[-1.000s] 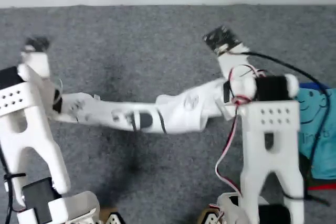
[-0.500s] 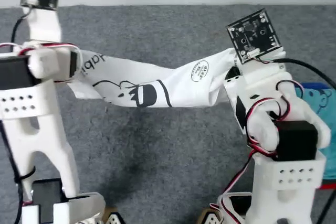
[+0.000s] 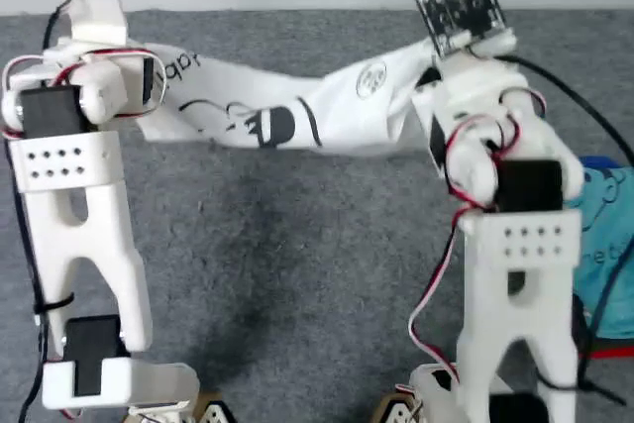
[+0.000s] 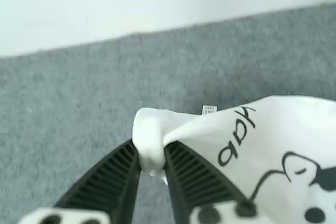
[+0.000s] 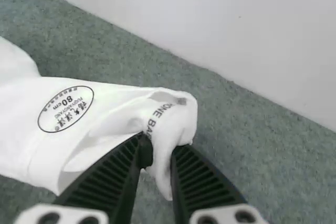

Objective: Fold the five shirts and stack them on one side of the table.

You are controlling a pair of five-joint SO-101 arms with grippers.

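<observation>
High view shows the white shirt [image 3: 287, 116] stretched as a band over the far part of the grey worktop [image 3: 297, 274], its long axis running straight from one arm to the other. The left gripper [image 4: 152, 163] is clamped on a bunched fold at one end, and the right gripper [image 5: 156, 156] is clamped on the opposite end. Laying it flat likely requires both ends to descend together; the blue shirt [image 3: 606, 245] lies nearer the right arm.
</observation>
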